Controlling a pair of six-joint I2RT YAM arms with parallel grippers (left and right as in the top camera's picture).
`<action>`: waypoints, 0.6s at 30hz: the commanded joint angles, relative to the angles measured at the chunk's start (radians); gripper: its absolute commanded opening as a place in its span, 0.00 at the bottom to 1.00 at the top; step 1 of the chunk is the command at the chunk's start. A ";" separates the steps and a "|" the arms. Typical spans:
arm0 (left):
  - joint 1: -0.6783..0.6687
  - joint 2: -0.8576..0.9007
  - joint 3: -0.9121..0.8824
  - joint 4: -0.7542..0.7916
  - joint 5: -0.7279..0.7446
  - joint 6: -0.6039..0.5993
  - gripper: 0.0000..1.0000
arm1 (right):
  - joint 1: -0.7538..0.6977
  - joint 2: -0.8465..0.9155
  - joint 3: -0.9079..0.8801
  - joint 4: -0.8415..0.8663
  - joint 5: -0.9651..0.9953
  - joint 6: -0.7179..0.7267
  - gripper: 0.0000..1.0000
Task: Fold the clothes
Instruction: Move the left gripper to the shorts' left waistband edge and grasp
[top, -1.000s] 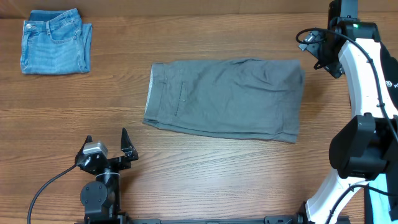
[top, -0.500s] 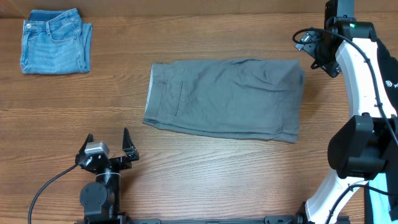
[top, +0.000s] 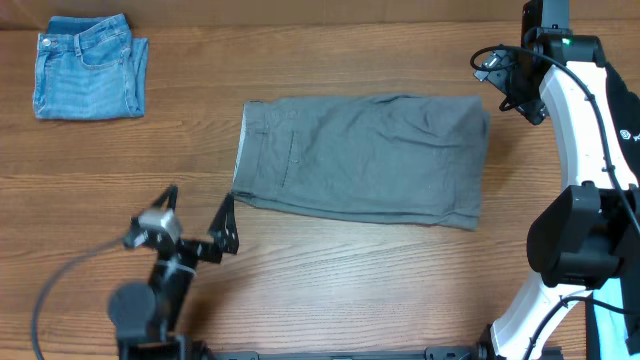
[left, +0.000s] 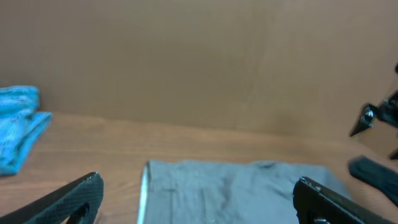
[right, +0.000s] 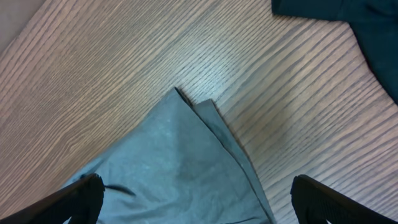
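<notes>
The left fingers (top: 228, 218) stand wide apart and hold nothing. They sit high over the brown wood-grain surface (top: 350, 285), just off the near left corner of the plain mid-grey fabric shorts (top: 360, 158), and the nearer tip does not touch the cloth edge. In the left wrist view both black fingers (left: 68, 200) frame the shorts (left: 236, 186), whose pale waistband edge runs up the left side, with the garment spread flat behind it. The right fingers (right: 329, 198) are also spread apart and empty, hanging above the far right corner of the shorts (right: 174, 168). That corner shows as a pointed fold of grey cloth lying on the striped wood. Seen from above, the white right arm (top: 580, 120) reaches up along the right edge of the surface. The shorts lie in the middle of the surface as a broad, slightly slanted rectangle, with the waistband to the left, the leg hems to the right, and a stitched pocket seam near the waistband. A folded pair of light blue denim jeans (top: 88, 67) rests at the far left corner, well apart from the shorts, and appears as a blue heap (left: 15, 130) at the left edge of the left wrist view.
</notes>
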 joint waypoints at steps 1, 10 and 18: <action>-0.005 0.268 0.283 -0.133 0.090 0.070 1.00 | -0.002 -0.016 0.020 0.004 0.000 0.004 1.00; -0.006 0.896 0.851 -0.527 0.375 0.166 1.00 | -0.002 -0.016 0.020 0.004 -0.001 0.004 1.00; -0.065 1.311 1.266 -1.035 0.053 0.169 1.00 | -0.001 -0.016 0.020 0.004 0.000 0.004 1.00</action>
